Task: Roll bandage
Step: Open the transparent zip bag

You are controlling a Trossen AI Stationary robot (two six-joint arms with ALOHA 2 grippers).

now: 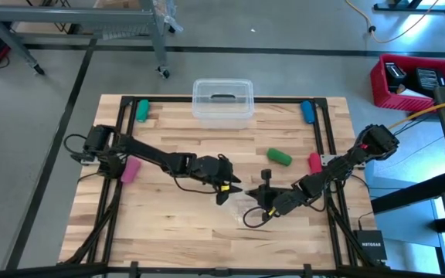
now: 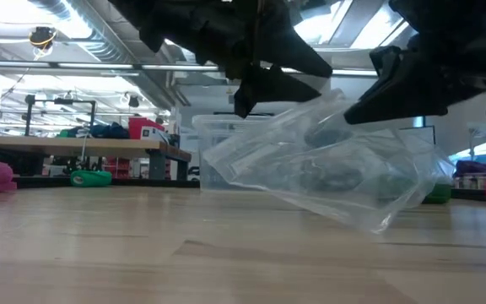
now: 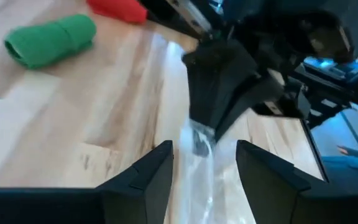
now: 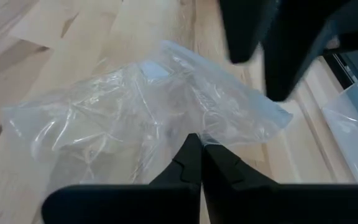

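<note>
The long green bandage strip shows in no view. A small clear plastic bag (image 2: 327, 165) hangs in the air at the table's middle, toward the near edge (image 1: 246, 210). My right gripper (image 4: 199, 157) is shut on it. My left gripper (image 3: 205, 171) is open just left of it, one finger on either side of the bag's near part (image 3: 199, 180). A small green cylinder (image 1: 279, 157) lies on its side a little farther back. My right gripper pinches the bag's edge (image 4: 194, 127) between its two shut fingertips, coming at it slanting down from the table's right. The bag spreads out crumpled beyond the fingers, tilted, and looks lifted off the table in the low view. My left gripper: I cannot tell whether it touches the bag.
A clear lidded box (image 1: 222, 100) stands at the far middle. Rolls lie around: green (image 1: 141, 110) far left, blue (image 1: 307, 112) far right, pink (image 1: 131, 170) left, red (image 1: 314, 162) right. Black frame rails (image 1: 327, 154) run along the table's sides.
</note>
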